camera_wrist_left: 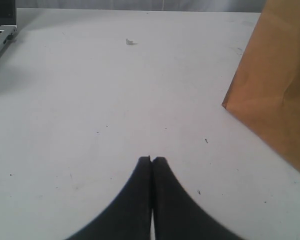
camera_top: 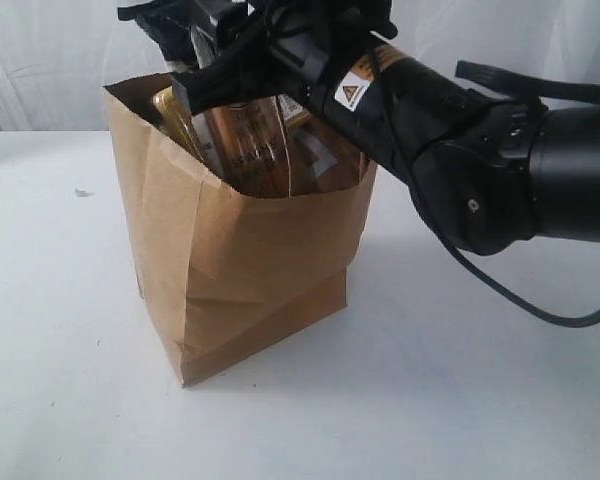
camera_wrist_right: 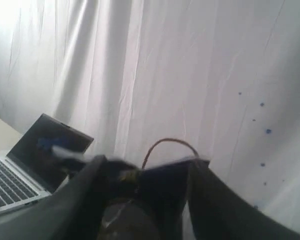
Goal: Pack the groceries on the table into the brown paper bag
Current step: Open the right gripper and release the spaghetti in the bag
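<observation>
Groceries (camera_top: 250, 150) reach front rim of brown paper bag (camera_top: 240, 270).

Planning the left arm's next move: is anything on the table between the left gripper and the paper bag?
Nothing visible. Only bare table lies between the left gripper and the bag; a small scrap sits well aside.
</observation>
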`<state>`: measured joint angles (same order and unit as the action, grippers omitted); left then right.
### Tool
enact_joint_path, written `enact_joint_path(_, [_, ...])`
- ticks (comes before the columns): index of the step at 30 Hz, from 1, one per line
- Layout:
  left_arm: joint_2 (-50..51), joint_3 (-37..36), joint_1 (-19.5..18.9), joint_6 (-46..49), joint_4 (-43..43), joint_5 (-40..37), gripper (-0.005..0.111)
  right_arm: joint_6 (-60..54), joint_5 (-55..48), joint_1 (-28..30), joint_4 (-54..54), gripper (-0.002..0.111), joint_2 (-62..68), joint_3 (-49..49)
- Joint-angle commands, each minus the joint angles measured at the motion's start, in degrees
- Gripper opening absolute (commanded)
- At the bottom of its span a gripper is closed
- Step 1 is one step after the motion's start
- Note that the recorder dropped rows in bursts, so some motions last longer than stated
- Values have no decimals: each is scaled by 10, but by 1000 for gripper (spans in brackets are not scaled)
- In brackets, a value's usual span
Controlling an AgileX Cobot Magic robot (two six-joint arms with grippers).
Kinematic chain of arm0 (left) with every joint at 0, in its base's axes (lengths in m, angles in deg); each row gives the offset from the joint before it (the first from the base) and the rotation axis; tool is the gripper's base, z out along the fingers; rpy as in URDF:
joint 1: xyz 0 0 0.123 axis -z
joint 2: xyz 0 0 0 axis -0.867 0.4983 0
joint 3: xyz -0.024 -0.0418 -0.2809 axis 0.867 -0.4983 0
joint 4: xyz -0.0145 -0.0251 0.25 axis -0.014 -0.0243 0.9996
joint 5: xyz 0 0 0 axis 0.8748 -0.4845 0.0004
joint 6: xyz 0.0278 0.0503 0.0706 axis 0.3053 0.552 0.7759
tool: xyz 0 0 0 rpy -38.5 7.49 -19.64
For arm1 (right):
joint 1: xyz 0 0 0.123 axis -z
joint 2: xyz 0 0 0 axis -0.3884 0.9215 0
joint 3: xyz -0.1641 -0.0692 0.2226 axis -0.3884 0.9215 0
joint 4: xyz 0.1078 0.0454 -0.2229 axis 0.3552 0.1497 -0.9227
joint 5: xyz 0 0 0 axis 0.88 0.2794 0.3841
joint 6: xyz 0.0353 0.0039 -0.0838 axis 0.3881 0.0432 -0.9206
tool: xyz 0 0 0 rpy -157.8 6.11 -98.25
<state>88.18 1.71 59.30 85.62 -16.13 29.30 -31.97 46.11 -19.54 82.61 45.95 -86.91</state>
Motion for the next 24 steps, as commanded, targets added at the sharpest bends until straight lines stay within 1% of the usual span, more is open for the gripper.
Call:
enact_joint_path(1, [-1,-3,2,1,-4,3,0,-4,11,3,3,47,-7,-15])
enact_joint_path(4, [-1,-3,2,1,-4,3,0,-4,-8,3,3,47,-7,-15])
enact_joint_path(8, [-1,-3,2,1,-4,3,0,-4,-78,3,4,47,-7,-15])
enact_joint_path(17, [-1,-3,2,1,-4,3,0,-4,-17,3,4,47,-11,-15])
enact_joint_path(22, [-1,-3,2,1,-4,3,0,-4,-34,3,9,47,-25,-15])
enact_joint_path(24, [-1,-3,2,1,-4,3,0,-4,-57,3,37,47,-33,-17])
